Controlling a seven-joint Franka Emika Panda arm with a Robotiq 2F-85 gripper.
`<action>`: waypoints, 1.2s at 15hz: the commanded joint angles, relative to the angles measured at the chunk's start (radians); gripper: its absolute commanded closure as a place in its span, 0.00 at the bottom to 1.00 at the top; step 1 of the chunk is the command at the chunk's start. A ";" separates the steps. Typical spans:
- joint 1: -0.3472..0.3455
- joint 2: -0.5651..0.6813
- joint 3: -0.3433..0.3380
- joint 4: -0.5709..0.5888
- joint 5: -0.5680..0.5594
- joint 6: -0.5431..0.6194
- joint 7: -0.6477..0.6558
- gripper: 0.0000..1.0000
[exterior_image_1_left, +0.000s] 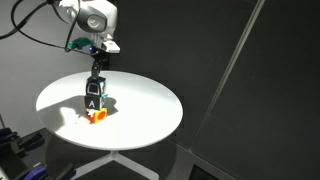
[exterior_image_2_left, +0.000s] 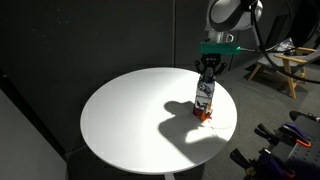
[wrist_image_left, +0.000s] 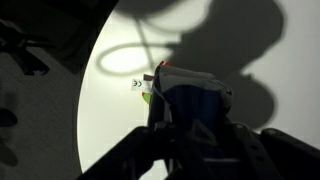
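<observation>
Close under your wrist camera, the gripper (wrist_image_left: 188, 118) is mostly a dark mass in its own shadow. You get much of the top block (wrist_image_left: 148, 96) between the fingers, against the white table (wrist_image_left: 108, 125). That view does not show you how the fingers sit on it. What it does give you alone is a looped cable shadow (wrist_image_left: 125, 60) on the tabletop beyond. In both exterior views you see what the wrist hides: the gripper (exterior_image_1_left: 95, 78) (exterior_image_2_left: 208, 78) points straight down, with a stack of blocks at its fingertips, the orange one at the bottom and resting on the table (exterior_image_1_left: 150, 105) (exterior_image_2_left: 125, 115). The fingertips meet the stack's upper part, but the gap at the jaws is too small and dark to read, so you cannot tell whether they are clamped on it or standing slightly apart. In an exterior view the block sits closer to the rim than to the middle. Farther back, only that view shows a wooden chair (exterior_image_2_left: 283, 58) past the table.
</observation>
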 joint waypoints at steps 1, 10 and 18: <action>0.000 -0.002 0.000 0.007 -0.006 -0.010 -0.008 0.31; 0.008 -0.043 0.011 -0.010 -0.001 -0.032 -0.029 0.00; 0.021 -0.110 0.043 -0.035 0.001 -0.065 -0.128 0.00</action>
